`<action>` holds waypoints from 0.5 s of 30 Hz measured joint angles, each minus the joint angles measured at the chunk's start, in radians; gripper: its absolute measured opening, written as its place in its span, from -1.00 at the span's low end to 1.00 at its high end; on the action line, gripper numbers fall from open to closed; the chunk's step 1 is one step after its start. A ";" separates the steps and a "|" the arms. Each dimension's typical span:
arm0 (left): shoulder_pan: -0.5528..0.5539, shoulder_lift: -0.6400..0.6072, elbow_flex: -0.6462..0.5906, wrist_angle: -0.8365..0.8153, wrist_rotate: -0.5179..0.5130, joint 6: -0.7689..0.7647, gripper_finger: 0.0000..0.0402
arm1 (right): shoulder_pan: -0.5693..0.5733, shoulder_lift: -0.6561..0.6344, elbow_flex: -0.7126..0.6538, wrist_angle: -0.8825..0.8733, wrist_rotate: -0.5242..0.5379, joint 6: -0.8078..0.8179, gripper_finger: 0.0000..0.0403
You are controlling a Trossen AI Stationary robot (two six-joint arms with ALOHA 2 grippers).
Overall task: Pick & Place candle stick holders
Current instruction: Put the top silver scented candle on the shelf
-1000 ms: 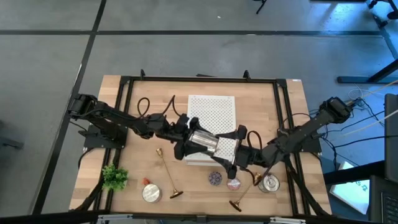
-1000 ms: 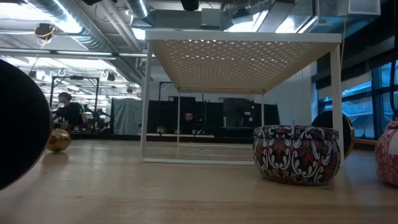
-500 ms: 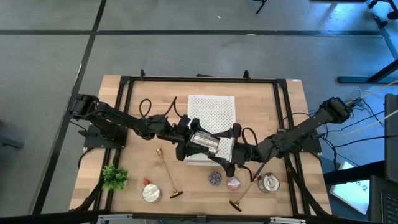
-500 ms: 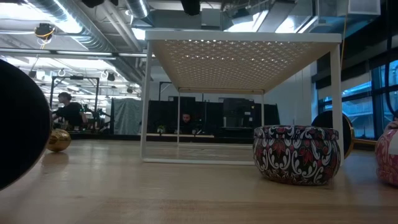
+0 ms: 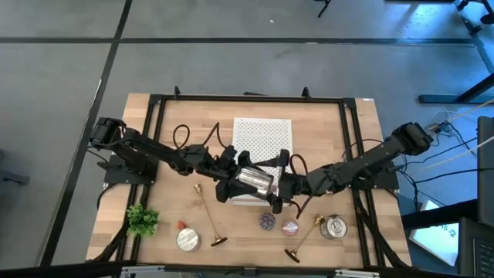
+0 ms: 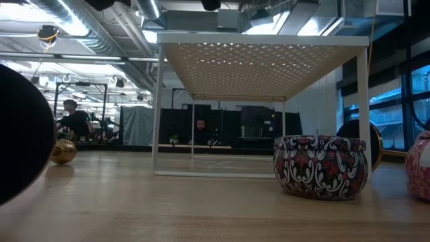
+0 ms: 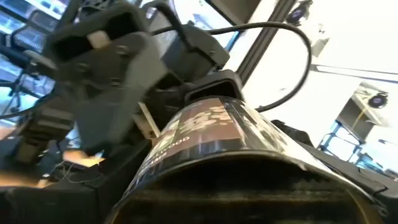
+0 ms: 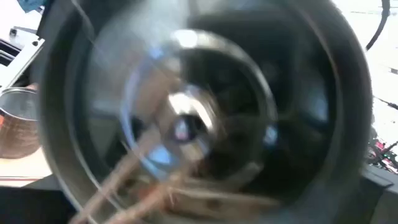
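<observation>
Both dark arms reach inward over the white perforated rack [image 5: 262, 139]. The left pincer [image 5: 235, 183] is clamped on a shiny silver cylindrical tin [image 5: 256, 182]. The right pincer [image 5: 278, 197], fingers apart, faces its open end; its tips are hard to make out.

On your worktop [image 5: 324, 127] a white perforated stand [image 5: 262, 137] sits at the middle, and a shiny metal can [image 5: 255, 182] is held tilted in your left gripper above its front edge. Near the front left corner you have a small green plant [image 5: 142, 220] and a round silver tin [image 5: 187, 240]. Toward the front right you see a second silver tin [image 5: 335, 226], with a patterned tin [image 5: 267, 222] and a pink disc [image 5: 290, 228] at the front middle.
</observation>
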 joint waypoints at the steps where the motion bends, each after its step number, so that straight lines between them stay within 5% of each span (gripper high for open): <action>1: -0.001 0.000 0.000 -0.005 -0.006 0.000 0.75 | 0.000 0.000 0.000 0.000 0.000 0.000 0.99; 15: 0.002 0.000 0.000 -0.021 -0.024 0.003 0.74 | 0.032 0.000 0.000 0.040 -0.008 -0.024 0.99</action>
